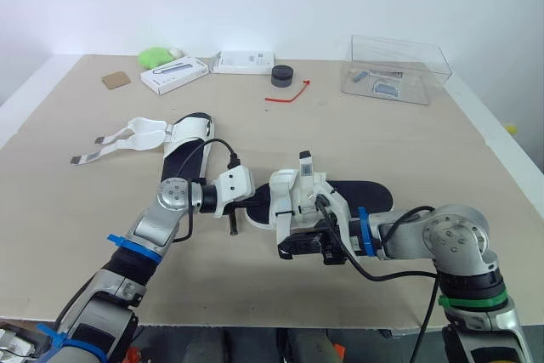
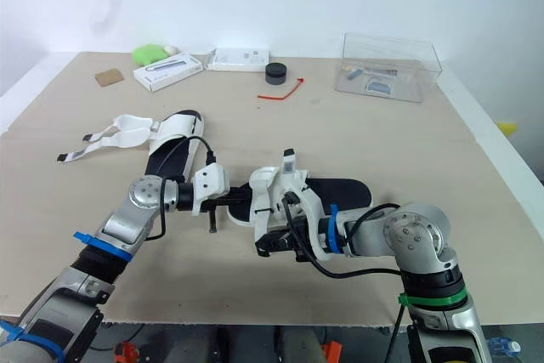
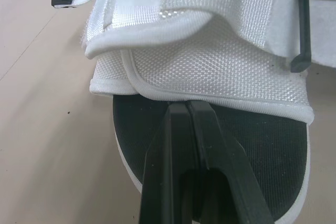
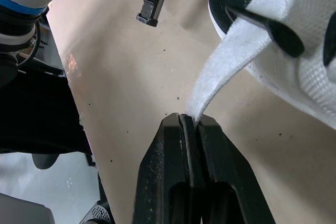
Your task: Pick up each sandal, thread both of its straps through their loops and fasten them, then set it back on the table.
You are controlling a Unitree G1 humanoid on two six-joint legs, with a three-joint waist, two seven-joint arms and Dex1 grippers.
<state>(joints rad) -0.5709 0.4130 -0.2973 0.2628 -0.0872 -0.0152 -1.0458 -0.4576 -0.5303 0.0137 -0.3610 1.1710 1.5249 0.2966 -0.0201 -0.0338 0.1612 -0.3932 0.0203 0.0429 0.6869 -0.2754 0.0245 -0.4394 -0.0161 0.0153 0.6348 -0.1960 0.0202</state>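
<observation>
**Strap in my right gripper, sandal steadied from the left**

The sandal (image 1: pixel 370 193) I am working on lies on the table (image 1: pixel 442 150) near the front edge. Its long axis runs across me from side to side, with the white upper at the end towards my left arm. My right gripper (image 4: pixel 190 121) sits on the near side of it and is clamped on the free end of one white strap (image 4: pixel 220 72). That strap runs up from my fingertips to the sandal's side.

My left gripper (image 3: pixel 186 108) meets the sandal end-on. Its fingers are pressed together, with the tips over the black footbed just under the upper's edge. I cannot tell whether they pinch that edge.

I judge that the next pull turns on this layout. The strap leaves the sandal towards me, across its long axis, so my right arm does the drawing and my left braces.

By my count there are two sandals and two grippers. The second sandal (image 1: pixel 183 138) lies well apart, back on my left, with two loose straps (image 1: pixel 106 144) splayed outward.
</observation>
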